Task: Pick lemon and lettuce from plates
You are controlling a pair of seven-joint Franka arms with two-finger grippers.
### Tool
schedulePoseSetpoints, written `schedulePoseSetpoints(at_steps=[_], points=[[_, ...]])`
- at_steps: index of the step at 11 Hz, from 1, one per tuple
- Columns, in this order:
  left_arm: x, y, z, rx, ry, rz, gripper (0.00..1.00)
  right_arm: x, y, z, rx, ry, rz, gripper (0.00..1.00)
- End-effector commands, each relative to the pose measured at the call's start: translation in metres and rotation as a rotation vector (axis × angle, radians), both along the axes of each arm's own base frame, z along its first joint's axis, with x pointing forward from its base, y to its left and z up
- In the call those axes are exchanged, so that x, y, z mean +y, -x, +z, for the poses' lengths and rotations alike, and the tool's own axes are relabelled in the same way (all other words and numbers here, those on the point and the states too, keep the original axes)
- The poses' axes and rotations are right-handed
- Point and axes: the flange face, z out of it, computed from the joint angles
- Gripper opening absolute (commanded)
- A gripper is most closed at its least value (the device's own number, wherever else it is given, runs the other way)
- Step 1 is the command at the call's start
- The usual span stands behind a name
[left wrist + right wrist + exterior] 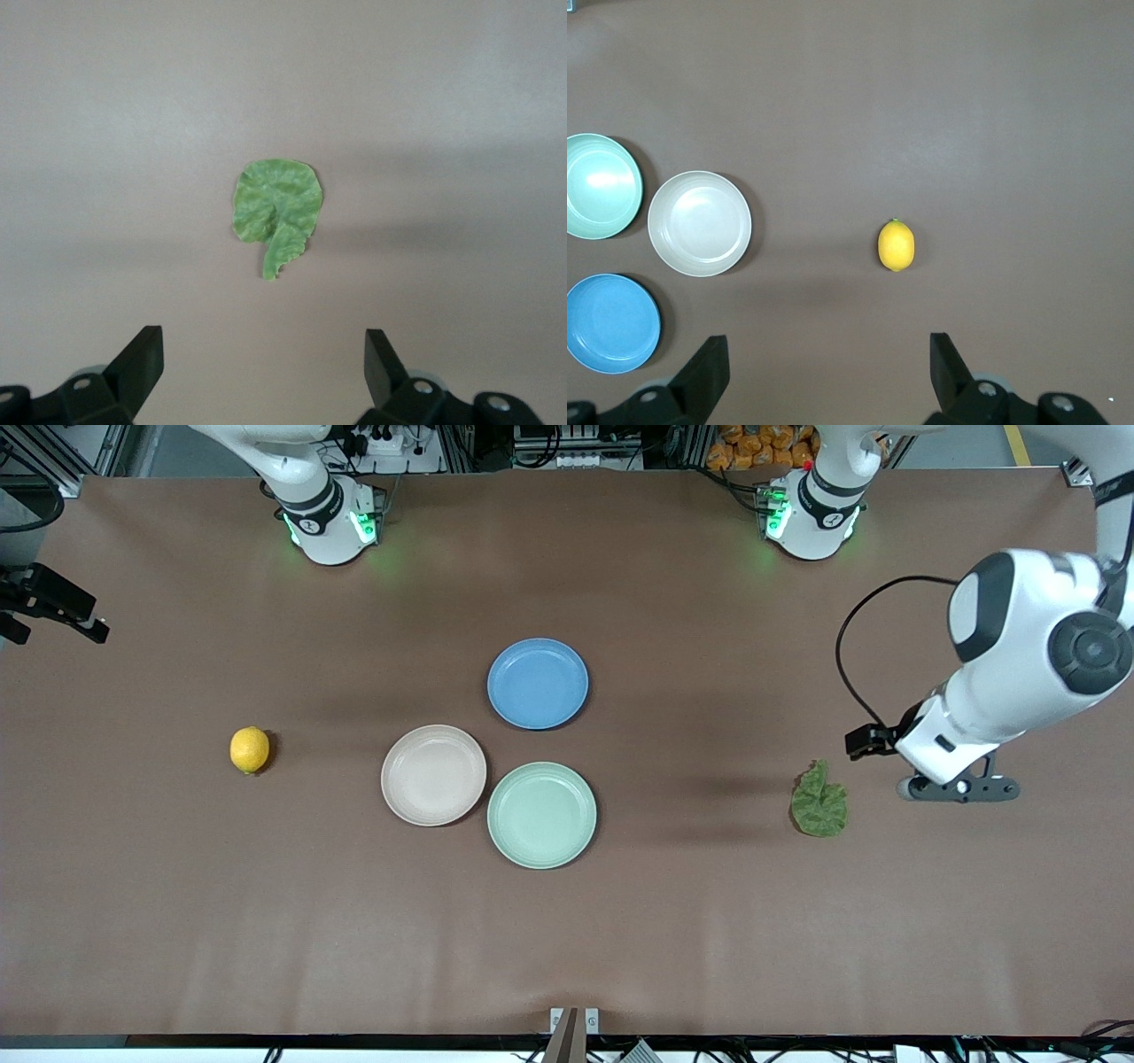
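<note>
Honestly, all three plates (pixel 433 774) sat bare: lemon (pixel 250 749) lay on the tabletop (pixel 567 921) toward the right arm's end, lettuce (pixel 819 801) toward the left's. Left pincer (pixel 263 363) hovered beside lettuce, right pincer (pixel 828 367) above lemon, both released. Nothing needed picking; I'd back off.

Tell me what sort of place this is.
Probably a robotics lab test bench: two arms are bolted to a brown-covered table, with aluminium framing and cables along its edge. A lemon, a lettuce leaf and three empty plates are laid out as props.
</note>
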Motion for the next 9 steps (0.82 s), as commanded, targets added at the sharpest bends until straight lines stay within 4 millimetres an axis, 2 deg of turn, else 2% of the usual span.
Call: schedulePoseSetpoints(at_steps=[1, 5, 7, 9], points=[[0.004, 0.017, 0.046, -0.023, 0.022, -0.001, 1.00, -0.005, 0.006, -0.012, 0.023, 0.004, -0.019, 1.00], [0.004, 0.027, 0.120, -0.003, 0.060, 0.011, 1.00, -0.008, 0.000, -0.019, 0.020, 0.002, -0.025, 1.00], [0.013, 0.036, 0.145, -0.008, 0.062, 0.019, 1.00, -0.008, 0.000, -0.019, 0.022, 0.003, -0.023, 1.00], [0.013, 0.041, 0.170, -0.004, 0.070, 0.016, 1.00, -0.007, 0.001, -0.019, 0.022, 0.003, -0.023, 1.00]])
